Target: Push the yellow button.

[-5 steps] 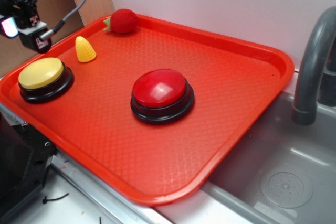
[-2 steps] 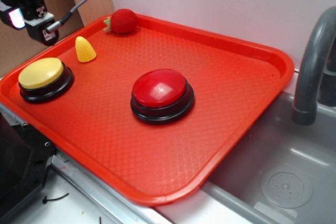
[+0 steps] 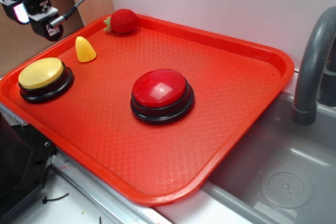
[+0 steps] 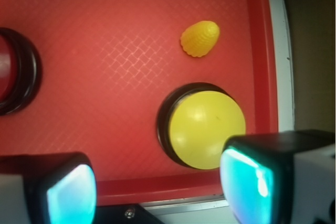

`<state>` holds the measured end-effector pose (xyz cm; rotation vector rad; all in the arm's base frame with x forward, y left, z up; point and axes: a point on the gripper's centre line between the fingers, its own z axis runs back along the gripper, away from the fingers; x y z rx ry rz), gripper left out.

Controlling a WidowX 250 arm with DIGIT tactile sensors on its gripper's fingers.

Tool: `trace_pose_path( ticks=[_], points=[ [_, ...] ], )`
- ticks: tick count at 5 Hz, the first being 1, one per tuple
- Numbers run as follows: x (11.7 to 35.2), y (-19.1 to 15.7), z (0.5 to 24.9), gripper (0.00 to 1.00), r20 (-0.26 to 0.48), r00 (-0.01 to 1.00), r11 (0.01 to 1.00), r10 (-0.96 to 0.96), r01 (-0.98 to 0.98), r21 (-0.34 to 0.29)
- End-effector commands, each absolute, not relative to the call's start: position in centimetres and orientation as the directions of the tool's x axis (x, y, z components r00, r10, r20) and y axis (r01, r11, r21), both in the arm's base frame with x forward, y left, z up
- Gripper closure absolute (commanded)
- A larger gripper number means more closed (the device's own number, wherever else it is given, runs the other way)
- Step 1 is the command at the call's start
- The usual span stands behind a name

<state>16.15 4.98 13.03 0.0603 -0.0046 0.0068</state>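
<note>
The yellow button (image 3: 42,73), a glossy yellow dome on a black base, sits at the left corner of the red tray (image 3: 236,87). My gripper (image 3: 34,18) hangs in the air above and behind it, over the tray's left rim, not touching it. In the wrist view the yellow button (image 4: 207,129) lies below, just ahead of the right finger. My gripper (image 4: 157,192) is open there, its two glowing teal pads wide apart with nothing between them.
A red button (image 3: 159,87) stands mid-tray, its base (image 4: 29,72) at the wrist view's left edge. A small yellow toy corn (image 3: 85,49) lies behind the yellow button, a red strawberry (image 3: 123,21) at the far rim. A grey sink (image 3: 283,171) and faucet (image 3: 312,61) are right.
My gripper has risen and shifted slightly to the right, away from the yellow button. The buttons and toys have not moved.
</note>
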Motion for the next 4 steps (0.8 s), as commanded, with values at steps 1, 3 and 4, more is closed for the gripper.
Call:
trace_pose_path(
  ticks=[1, 3, 4],
  points=[
    [17.3, 4.0, 14.9, 0.0, 0.044, 0.999, 0.999, -0.022, 0.021, 0.042],
    [17.5, 1.8, 15.7, 0.0, 0.028, 0.998, 0.998, -0.056, 0.055, 0.042],
    [17.3, 1.5, 15.7, 0.0, 0.021, 0.999, 0.998, -0.05, 0.049, 0.043]
  ],
)
